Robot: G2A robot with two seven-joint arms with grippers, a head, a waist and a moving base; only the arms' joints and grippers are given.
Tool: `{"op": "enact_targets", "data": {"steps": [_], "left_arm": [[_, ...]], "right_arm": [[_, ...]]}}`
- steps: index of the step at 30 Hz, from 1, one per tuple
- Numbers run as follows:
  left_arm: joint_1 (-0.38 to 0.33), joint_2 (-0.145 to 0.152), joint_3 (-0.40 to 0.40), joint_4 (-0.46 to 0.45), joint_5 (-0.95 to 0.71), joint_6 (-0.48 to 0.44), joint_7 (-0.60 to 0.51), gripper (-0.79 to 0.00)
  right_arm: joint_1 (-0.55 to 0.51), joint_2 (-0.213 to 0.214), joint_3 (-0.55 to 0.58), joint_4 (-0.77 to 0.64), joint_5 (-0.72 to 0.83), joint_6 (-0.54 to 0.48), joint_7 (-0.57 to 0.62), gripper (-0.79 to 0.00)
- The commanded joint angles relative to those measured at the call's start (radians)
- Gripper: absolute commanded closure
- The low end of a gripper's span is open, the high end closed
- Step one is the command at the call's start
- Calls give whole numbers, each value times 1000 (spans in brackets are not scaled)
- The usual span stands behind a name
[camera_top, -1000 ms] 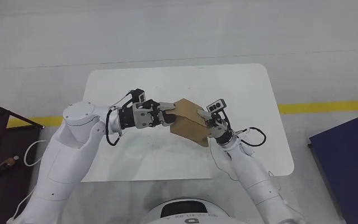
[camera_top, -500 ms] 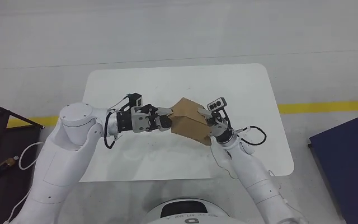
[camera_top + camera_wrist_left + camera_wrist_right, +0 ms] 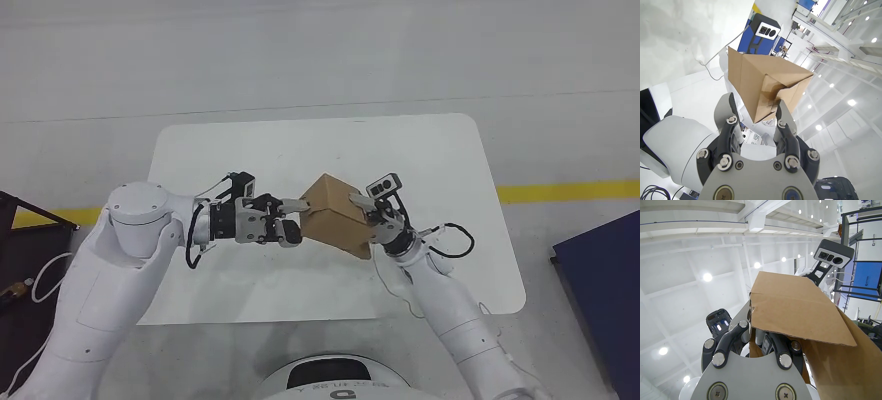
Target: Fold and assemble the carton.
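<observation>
The carton [image 3: 333, 213] is plain brown all over. The table [image 3: 440, 170] is white. The left gripper [image 3: 296, 220] is black and silver, on a white arm [image 3: 130, 260]. The floor [image 3: 300, 50] is grey, with a yellow stripe [image 3: 570, 190] at 3 o'clock.

The place where I work, a large industrial robotics hall: a high white ceiling of beams [image 3: 696, 228] set with round lamps [image 3: 707, 277], a bare grey floor [image 3: 300, 60] marked by a yellow line [image 3: 570, 190], blue partition panels [image 3: 866, 275], and my white desk [image 3: 450, 160].
</observation>
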Motion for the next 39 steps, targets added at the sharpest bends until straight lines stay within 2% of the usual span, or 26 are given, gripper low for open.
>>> {"op": "enact_targets", "data": {"steps": [1,9,31,37,39], "left_arm": [[-3,1,8,8,-2,-3,1,-446],[-31,-1,52,41,-17,-15,0,-397],[-90,-3,125,74,-51,-43,21,-428],[-90,0,127,77,-54,-47,28,-474],[-87,2,116,72,-63,-62,35,-551]], "right_arm": [[0,0,-3,0,1,2,-2,0],[0,1,-10,-1,12,2,2,0],[-1,4,-21,6,29,2,5,0],[0,4,-23,8,32,-1,5,0],[1,5,-23,9,33,-2,6,0]]}}
